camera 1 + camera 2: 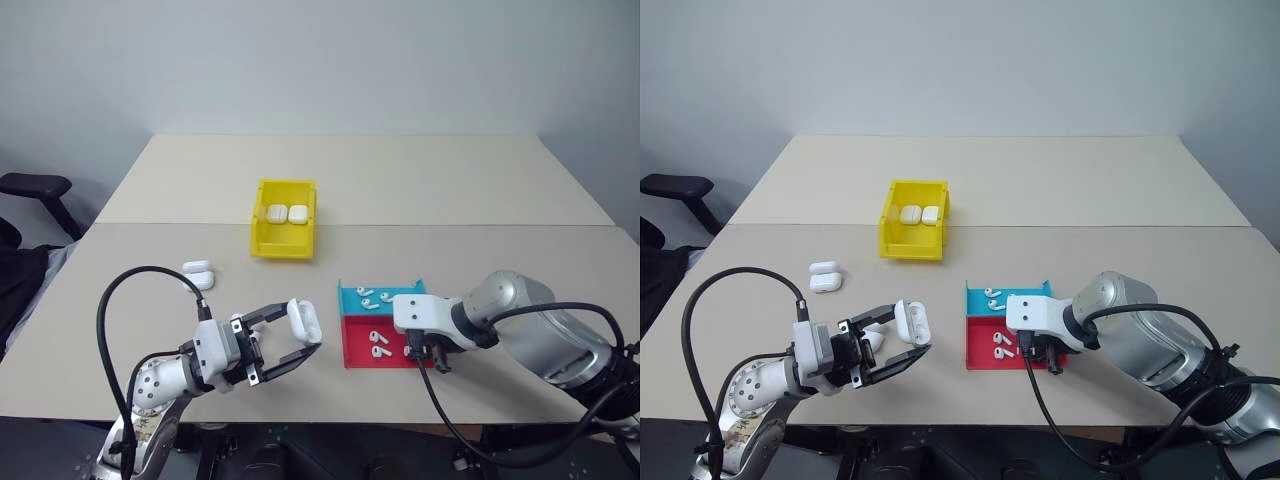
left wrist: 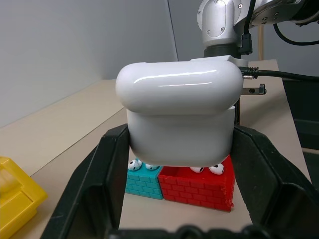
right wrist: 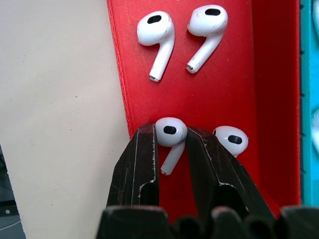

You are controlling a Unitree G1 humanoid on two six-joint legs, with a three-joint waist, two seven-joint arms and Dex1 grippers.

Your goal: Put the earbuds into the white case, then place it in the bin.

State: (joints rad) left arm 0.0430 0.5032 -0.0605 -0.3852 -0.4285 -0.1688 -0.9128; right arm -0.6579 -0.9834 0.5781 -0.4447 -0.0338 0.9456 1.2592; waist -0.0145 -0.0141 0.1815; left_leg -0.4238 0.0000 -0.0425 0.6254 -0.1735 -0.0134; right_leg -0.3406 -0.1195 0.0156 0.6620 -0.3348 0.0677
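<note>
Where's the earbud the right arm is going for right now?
In the right wrist view the earbud sits between the right gripper's fingers, in the red tray, by its edge, another earbud beside it.

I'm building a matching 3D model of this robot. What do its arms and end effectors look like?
Both arms are rounded silver-grey metal housings with white wrist blocks and thick black cables looping alongside. The left end effector and right end effector each have two black fingers, wide at the base and tapering to the tips; the right's look scuffed.
</note>
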